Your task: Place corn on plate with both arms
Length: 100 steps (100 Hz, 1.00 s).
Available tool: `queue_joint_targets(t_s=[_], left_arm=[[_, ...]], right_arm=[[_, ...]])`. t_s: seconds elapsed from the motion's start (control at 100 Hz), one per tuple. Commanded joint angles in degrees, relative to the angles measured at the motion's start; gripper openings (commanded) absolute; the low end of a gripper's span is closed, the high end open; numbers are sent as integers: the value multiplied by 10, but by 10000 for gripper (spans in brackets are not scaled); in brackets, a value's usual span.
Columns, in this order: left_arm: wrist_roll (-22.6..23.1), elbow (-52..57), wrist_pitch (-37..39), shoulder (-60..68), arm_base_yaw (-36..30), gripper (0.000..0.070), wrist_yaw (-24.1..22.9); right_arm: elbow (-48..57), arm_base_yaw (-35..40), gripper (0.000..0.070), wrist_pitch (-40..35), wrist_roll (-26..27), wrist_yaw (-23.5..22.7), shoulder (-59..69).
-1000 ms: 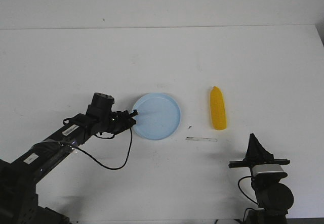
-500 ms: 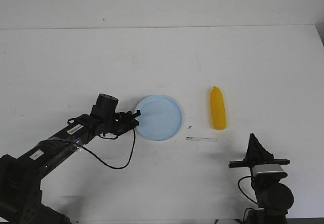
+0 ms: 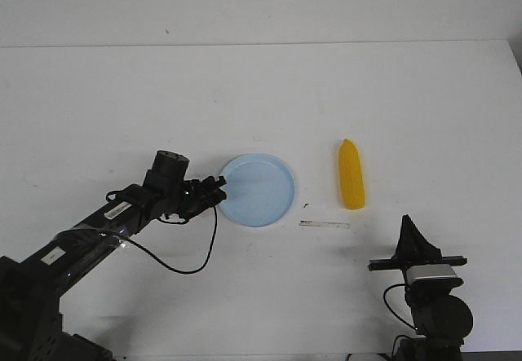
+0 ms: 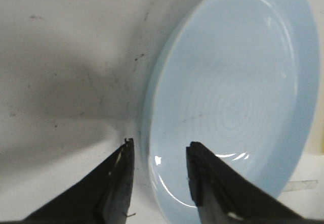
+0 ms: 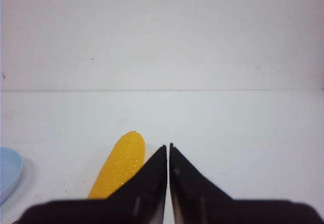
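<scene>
I see my left gripper [image 3: 218,187] at the plate's [image 3: 261,191] nine o'clock edge; corn [image 3: 351,175] lies at three o'clock.

Plate [image 4: 238,97] cut off at the left wrist view's edges, only a sliver of it [image 5: 9,176] in the right wrist view, corn's [image 5: 117,169] lower end hidden behind the right gripper's [image 5: 168,155] fingers, strip [image 3: 324,224] by the plate too small to identify

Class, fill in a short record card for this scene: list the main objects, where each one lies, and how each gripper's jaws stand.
plate: pale blue, near the table's middle, nothing on it
corn: yellow, flat on the table, to the right of the plate, apart from it
left gripper: jaws open, straddling the plate's near rim
right gripper: jaws shut, holding nothing, parked short of the corn
table: white, scuffed
</scene>
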Motion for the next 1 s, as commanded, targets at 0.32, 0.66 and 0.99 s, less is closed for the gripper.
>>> queue_joint_targets(t_s=[0.32,0.66,0.99], left_arm=[[120,8,-3,-111,2,203,-37],[320,8,14,-222,61,1,-148],[416,-6,14,-340,123,1,-215]], right_arm=[[-1,1,8,6,6,0,0],[-1,1,8,6,6,0,0],[-1,1,8,6,6,0,0]])
